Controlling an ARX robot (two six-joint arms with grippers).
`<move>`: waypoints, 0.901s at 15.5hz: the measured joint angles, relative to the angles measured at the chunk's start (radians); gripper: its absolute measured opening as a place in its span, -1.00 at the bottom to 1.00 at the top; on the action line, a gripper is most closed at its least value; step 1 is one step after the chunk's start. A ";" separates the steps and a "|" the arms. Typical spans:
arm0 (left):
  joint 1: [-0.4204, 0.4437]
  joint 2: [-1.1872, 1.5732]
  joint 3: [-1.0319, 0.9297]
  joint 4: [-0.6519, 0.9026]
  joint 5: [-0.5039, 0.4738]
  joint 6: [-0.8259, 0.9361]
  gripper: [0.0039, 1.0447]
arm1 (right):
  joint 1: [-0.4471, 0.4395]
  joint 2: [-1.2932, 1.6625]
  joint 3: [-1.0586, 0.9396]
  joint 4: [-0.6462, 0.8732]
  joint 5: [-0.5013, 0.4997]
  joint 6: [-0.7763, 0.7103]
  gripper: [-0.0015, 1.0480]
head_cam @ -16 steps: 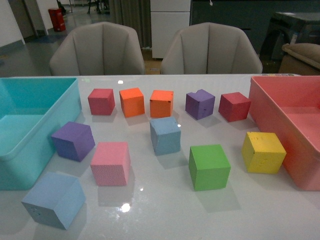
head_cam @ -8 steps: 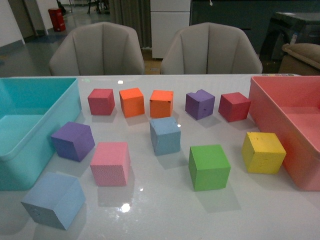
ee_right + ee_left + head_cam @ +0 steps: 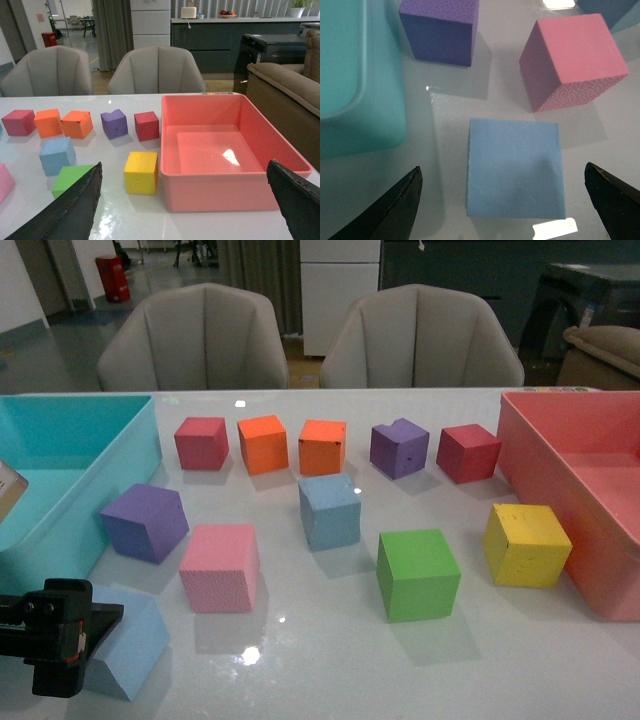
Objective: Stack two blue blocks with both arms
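Note:
The paler periwinkle-blue block [image 3: 135,645] lies at the table's front left, partly hidden by my left gripper [image 3: 62,635]. In the left wrist view this block [image 3: 515,167] sits between the spread black fingers, and the left gripper [image 3: 502,172] is open above it, touching nothing. The dusty steel-blue block [image 3: 330,510] stands alone mid-table and also shows in the right wrist view [image 3: 56,155]. My right gripper [image 3: 184,167] is open and empty, held above the table near the pink bin. It is out of the front view.
A turquoise bin [image 3: 60,530] stands at the left and a pink bin [image 3: 540,450] at the right. A purple cube [image 3: 145,522] and a pink cube [image 3: 220,567] lie close to the periwinkle block. Green [image 3: 418,573], yellow [image 3: 527,544] and a back row of red, orange and purple cubes surround the steel-blue block.
My left gripper has come into the front view at the bottom left, over the periwinkle-blue block. No block has moved.

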 joint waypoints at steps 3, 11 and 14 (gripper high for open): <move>0.003 0.060 0.035 -0.001 0.016 0.003 0.88 | 0.000 0.000 0.000 0.000 0.000 0.000 0.87; -0.014 0.095 0.037 0.029 -0.005 0.021 0.88 | 0.000 0.000 0.000 0.000 0.000 0.000 0.87; -0.026 0.108 0.040 0.033 -0.008 0.021 0.88 | 0.000 0.000 0.000 0.000 0.000 0.000 0.87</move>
